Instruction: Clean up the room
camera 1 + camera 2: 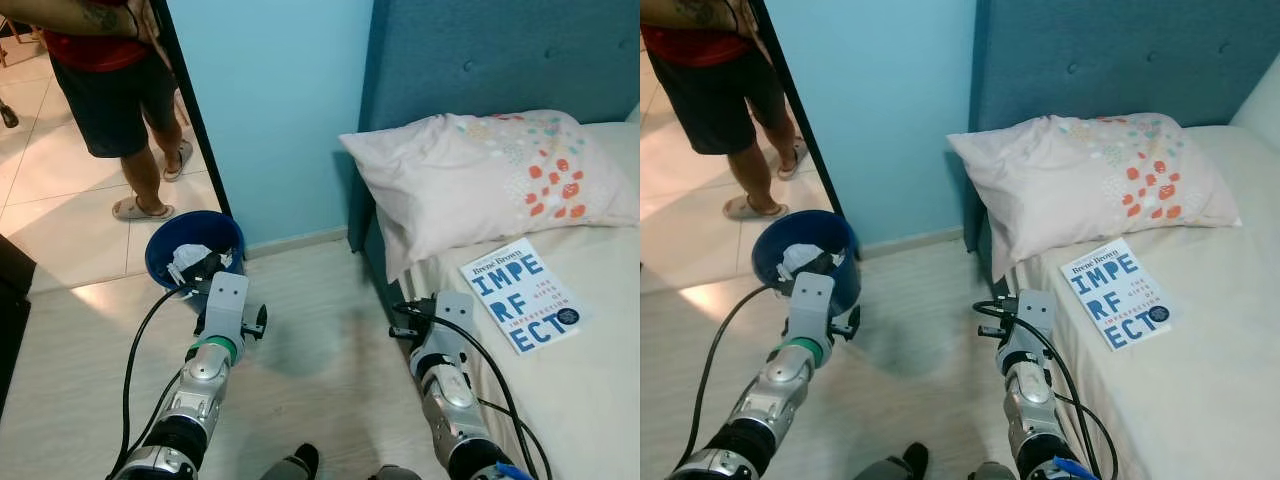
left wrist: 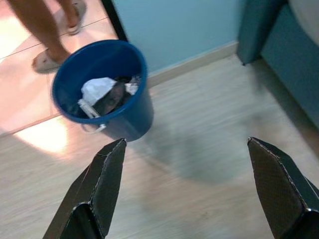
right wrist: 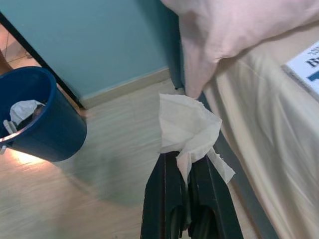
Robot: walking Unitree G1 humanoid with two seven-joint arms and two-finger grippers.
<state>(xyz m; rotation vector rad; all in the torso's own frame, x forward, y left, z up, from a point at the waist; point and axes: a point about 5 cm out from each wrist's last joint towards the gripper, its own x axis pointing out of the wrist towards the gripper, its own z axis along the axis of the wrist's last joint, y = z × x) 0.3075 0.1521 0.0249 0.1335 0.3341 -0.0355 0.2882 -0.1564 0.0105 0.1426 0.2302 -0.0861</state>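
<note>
The right gripper (image 3: 187, 174) — fingers pinched tight — holds a crumpled white tissue (image 3: 187, 127) beside the bed's near left edge; the left gripper (image 2: 189, 189) hangs wide apart, holding nothing, near the round blue plastic bin (image 2: 127, 107).

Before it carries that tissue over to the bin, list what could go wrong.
1. The right pincer pinches only the lower corner of the tissue; most of it hangs free, so it might slip out or tear on the way.
2. The blue bucket stands on the robot's left, with the open left pincer hovering near it; a cross-body reach could clip that arm.
3. A person stands just beyond the bucket, close to any overshoot.
</note>
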